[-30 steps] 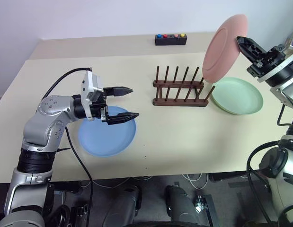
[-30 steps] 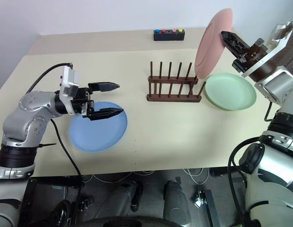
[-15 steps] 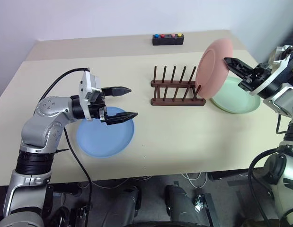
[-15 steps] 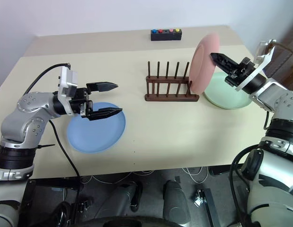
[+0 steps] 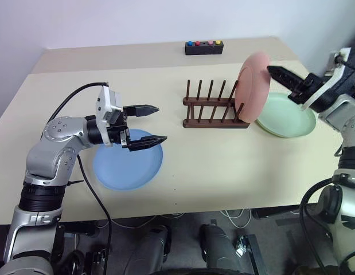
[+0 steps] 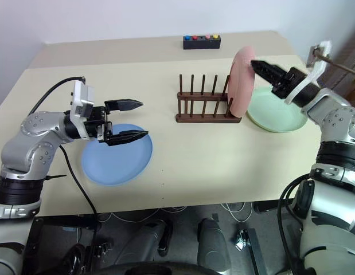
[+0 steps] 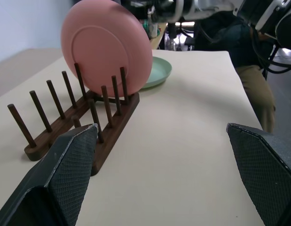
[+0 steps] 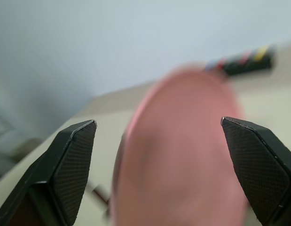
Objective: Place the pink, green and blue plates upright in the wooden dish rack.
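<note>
The pink plate [image 5: 253,87] is seen standing on its edge at the right end of the wooden rack [image 5: 215,112], between the last pegs, with its open face toward the green plate [image 5: 285,116]. The right hand [image 8: 159,141] is spread wide around the upper edge of the pink plate, and no finger is seen pressing on it, so the plate seems to be carried by the rack alone. The step in hand is judged to be the release of this plate.

To do it well, the right hand is best drawn straight back and a little upward, along the line in which it points, with the fingers kept wide, so that the rim is not caught and the plate is not tipped out of its slot. Because the plate stands in the end slot, a sideways push could make it fall onto the green plate, which lies flat on the counter [image 5: 223,166] just beside the rack.

The blue plate [image 5: 129,167] lies flat on the counter, well apart from the rack. The left hand [image 5: 147,122] hovers over its far edge with the fingers spread and holds nothing. Four slots are free for the two other plates.
</note>
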Robot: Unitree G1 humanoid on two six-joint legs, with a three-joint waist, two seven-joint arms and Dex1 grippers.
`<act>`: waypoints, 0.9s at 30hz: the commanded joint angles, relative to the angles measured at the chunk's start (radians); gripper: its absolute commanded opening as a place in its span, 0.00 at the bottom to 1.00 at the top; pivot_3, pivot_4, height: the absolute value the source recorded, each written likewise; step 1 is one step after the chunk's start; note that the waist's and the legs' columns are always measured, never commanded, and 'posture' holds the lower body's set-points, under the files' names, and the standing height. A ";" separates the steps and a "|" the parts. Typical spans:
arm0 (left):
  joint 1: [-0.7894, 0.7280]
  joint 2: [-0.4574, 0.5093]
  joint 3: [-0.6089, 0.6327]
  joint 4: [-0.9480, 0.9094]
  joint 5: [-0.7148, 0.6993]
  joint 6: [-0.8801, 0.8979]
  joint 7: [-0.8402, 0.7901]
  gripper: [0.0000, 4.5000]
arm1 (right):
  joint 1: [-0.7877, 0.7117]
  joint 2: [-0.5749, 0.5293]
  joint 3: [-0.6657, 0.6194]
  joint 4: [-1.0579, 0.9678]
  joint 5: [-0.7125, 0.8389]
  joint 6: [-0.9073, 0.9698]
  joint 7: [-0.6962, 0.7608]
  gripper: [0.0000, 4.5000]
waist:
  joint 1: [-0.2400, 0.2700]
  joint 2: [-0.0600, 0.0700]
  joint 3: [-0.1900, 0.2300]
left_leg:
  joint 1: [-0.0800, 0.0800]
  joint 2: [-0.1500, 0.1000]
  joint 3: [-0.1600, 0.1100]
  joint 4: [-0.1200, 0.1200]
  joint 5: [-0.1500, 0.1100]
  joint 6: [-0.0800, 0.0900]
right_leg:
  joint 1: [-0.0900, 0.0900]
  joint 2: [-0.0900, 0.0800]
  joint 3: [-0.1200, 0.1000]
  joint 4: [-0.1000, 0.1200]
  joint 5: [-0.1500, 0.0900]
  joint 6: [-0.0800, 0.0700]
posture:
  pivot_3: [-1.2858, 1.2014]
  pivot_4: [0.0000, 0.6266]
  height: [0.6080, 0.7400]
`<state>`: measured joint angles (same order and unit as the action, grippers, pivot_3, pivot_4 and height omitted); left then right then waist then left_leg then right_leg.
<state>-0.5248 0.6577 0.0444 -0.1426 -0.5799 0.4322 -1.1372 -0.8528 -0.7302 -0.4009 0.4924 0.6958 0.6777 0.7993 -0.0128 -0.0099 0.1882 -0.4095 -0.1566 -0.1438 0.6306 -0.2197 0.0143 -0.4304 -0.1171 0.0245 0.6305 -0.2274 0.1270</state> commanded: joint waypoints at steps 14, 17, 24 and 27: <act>-0.018 -0.035 -0.019 -0.033 0.001 0.002 0.015 1.00 | 0.260 -0.223 0.332 -0.050 -0.448 -0.341 0.186 0.99 | -0.010 0.003 0.000 | 0.003 0.002 0.004 0.001 0.000 0.000 | 0.001 0.001 0.003 0.001 0.001 0.000 | 0.52 0.24 1.00; -0.017 -0.029 -0.018 -0.040 -0.002 0.011 0.016 1.00 | 0.224 -0.187 0.403 0.043 -0.541 -0.408 0.160 0.99 | -0.004 0.003 0.000 | 0.003 0.002 0.005 0.001 0.000 0.000 | 0.001 0.001 0.003 0.000 0.001 0.000 | 0.52 0.24 1.00; 0.010 -0.003 0.002 -0.087 -0.015 0.030 0.035 1.00 | 0.135 -0.140 0.478 0.246 -0.658 -0.457 0.136 0.80 | -0.001 0.003 0.000 | 0.002 0.002 0.005 0.001 0.000 0.000 | 0.001 0.002 0.003 0.000 0.001 0.000 | 0.52 0.24 1.00; 0.017 0.005 0.009 -0.099 -0.022 0.036 0.042 1.00 | 0.103 -0.134 0.472 0.284 -0.672 -0.470 0.140 0.49 | 0.000 0.003 0.000 | 0.002 0.002 0.004 0.000 0.000 0.000 | 0.001 0.003 0.003 0.000 0.001 0.000 | 0.52 0.24 1.00</act>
<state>-0.5079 0.6526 0.0218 -0.2093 -0.5811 0.4684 -1.1025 -0.7245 -0.8624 0.0813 0.7648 0.0352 0.2245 0.9453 -0.0126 -0.0071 0.1880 -0.4071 -0.1549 -0.1395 0.6309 -0.2199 0.0144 -0.4296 -0.1143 0.0269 0.6304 -0.2263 0.1271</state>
